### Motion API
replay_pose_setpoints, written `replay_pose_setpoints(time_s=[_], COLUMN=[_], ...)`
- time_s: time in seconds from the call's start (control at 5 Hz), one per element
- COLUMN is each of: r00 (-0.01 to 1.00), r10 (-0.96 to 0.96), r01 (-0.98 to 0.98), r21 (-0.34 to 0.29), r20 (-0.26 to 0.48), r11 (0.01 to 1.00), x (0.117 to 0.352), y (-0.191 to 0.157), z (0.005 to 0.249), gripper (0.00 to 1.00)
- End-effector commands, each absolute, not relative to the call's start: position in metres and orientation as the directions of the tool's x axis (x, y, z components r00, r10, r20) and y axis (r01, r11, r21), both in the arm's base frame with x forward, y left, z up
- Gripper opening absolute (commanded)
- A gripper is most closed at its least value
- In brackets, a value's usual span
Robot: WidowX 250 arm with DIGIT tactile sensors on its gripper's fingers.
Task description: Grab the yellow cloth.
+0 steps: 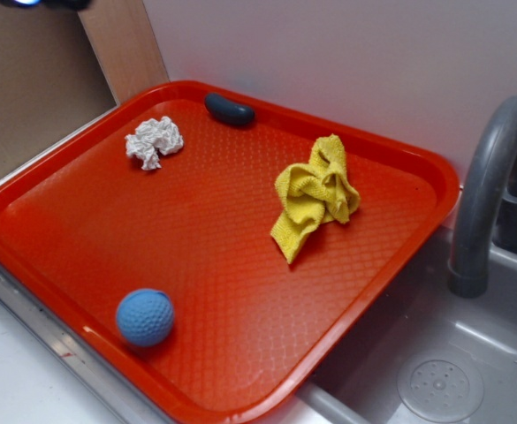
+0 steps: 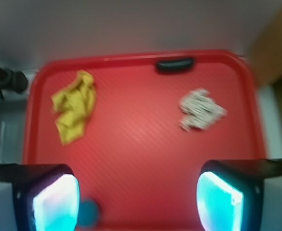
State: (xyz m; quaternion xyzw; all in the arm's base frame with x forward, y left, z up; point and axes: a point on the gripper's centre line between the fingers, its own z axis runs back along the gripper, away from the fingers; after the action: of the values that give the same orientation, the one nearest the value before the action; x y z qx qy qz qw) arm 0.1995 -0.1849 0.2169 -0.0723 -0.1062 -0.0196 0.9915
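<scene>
Right up against our wrist lens sit two black-framed fingers [image 2: 56, 202] with glowing cyan pads, and we see them spread wide apart, the gripper [image 2: 137, 202] holding nothing, hanging above the near edge of the tray. Below us, one red plastic tray [image 1: 81, 230] with a fine diamond-grid surface and a raised, rounded rim. On it we count four things. One yellow cloth [image 1: 315, 194], woven and bunched into thick folds, lies toward the tray's faucet side, well apart from the fingers; in the wrist view it shows at upper left [image 2: 74, 106]. One blue ball [image 1: 145, 316], round and dimpled, rests near the front rim. One white paper wad [image 1: 154, 141], crinkled, sits toward the back. One dark smooth oblong piece [image 1: 230, 109] lies against the far rim. Beside the tray, we see one grey curved faucet [image 1: 488, 185] over a grey sink [image 1: 439, 384].
</scene>
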Motion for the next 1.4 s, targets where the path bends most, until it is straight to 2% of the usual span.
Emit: replay_pose_setpoints(time_s=[0.0, 0.2, 0.4, 0.6, 1.0, 1.2], r00=[0.981, 0.989, 0.992, 0.994, 0.985, 0.988], r10=[0.030, 0.021, -0.034, -0.073, -0.167, -0.147], r01=[0.010, 0.007, 0.053, 0.085, 0.171, 0.149], r21=[-0.204, -0.189, -0.157, -0.148, -0.087, -0.046], r20=[0.193, 0.145, 0.120, 0.086, 0.051, 0.040], r11=[0.979, 0.982, 0.986, 0.985, 0.981, 0.988], x=[0.239, 0.262, 0.274, 0.283, 0.279, 0.276], y=[-0.239, -0.259, -0.273, -0.286, -0.306, -0.302], z=[0.193, 0.158, 0.118, 0.090, 0.059, 0.056], gripper=[1.00, 1.00, 1.00, 1.00, 1.00, 0.00])
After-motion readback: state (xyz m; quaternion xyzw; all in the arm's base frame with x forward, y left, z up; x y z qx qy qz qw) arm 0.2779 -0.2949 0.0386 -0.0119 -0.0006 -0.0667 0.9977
